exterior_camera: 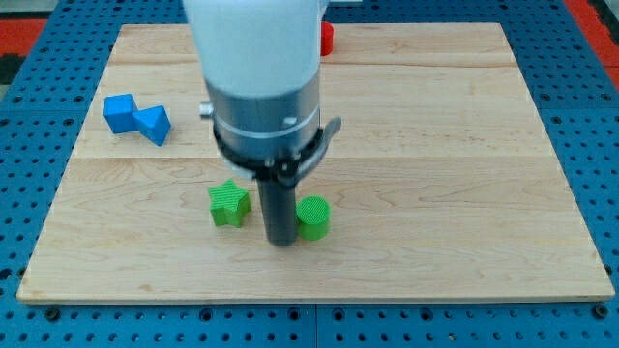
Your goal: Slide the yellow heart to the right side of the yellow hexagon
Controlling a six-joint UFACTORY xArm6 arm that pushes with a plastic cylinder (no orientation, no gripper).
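My tip [282,242] touches the board near the view's bottom centre, between a green star block [229,204] on its left and a green round block [313,217] on its right, close beside the round one. No yellow heart or yellow hexagon shows in this view; the arm's wide white and grey body [259,87] hides the board's middle and top centre.
A blue cube and a blue triangle block lie side by side at the view's left. A red block [327,39] peeks out behind the arm at the view's top. The wooden board [464,174] sits on a blue pegboard table.
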